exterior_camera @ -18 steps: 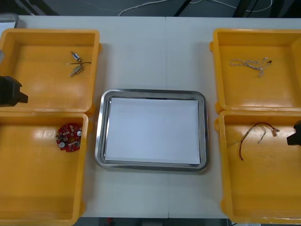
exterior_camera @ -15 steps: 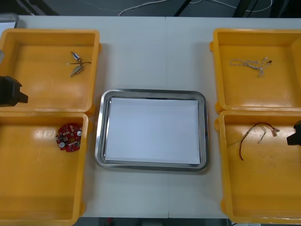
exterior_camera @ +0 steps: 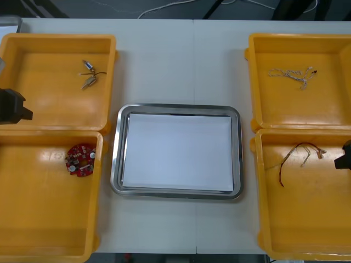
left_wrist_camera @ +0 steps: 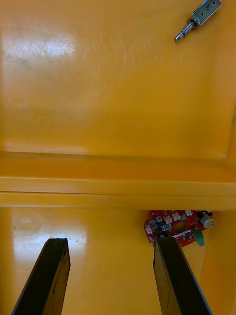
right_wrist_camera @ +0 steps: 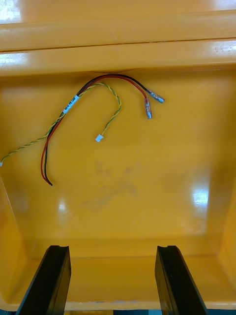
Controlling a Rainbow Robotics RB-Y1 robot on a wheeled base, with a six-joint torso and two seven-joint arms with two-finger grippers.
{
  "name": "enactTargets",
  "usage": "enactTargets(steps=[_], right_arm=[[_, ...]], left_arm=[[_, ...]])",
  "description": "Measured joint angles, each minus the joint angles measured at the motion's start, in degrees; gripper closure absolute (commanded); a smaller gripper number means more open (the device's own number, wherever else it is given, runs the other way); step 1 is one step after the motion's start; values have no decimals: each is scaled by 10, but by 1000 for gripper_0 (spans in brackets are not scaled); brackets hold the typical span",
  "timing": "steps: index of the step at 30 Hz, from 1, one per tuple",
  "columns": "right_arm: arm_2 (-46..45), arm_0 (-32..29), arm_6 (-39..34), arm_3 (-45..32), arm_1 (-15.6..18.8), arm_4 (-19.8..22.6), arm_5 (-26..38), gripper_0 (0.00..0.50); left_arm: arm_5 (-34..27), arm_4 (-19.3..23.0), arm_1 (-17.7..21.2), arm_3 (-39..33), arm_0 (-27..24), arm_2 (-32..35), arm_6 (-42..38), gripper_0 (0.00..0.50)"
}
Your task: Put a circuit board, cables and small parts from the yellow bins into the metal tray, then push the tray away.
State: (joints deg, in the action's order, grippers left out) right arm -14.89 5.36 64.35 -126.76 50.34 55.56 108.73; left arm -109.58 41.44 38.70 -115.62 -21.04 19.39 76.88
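Observation:
A round red circuit board [exterior_camera: 80, 159] lies in the near left yellow bin [exterior_camera: 33, 219]; it also shows as the circuit board [left_wrist_camera: 177, 228] just beyond my left gripper [left_wrist_camera: 110, 275], whose fingers stand open and empty. Small metal parts [exterior_camera: 89, 75] lie in the far left bin; one metal part [left_wrist_camera: 198, 18] shows in the left wrist view. A red, black and yellow cable bundle [exterior_camera: 299, 154] lies in the near right bin; the same cables [right_wrist_camera: 93, 110] lie well ahead of my open right gripper [right_wrist_camera: 113, 280]. The metal tray [exterior_camera: 176, 193], white inside, holds nothing.
A pale twisted cable [exterior_camera: 292, 74] lies in the far right yellow bin [exterior_camera: 329, 104]. My left arm [exterior_camera: 12, 107] sits at the left edge over the bins' shared wall, my right arm [exterior_camera: 345, 155] at the right edge. A white cable trails beyond the table's far edge.

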Motion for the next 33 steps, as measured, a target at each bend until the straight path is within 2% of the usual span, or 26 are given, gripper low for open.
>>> enactTargets(steps=[33], right_arm=[[0, 0, 0, 0, 0, 0, 0, 0]], left_arm=[[0, 0, 0, 0, 0, 0, 0, 0]])
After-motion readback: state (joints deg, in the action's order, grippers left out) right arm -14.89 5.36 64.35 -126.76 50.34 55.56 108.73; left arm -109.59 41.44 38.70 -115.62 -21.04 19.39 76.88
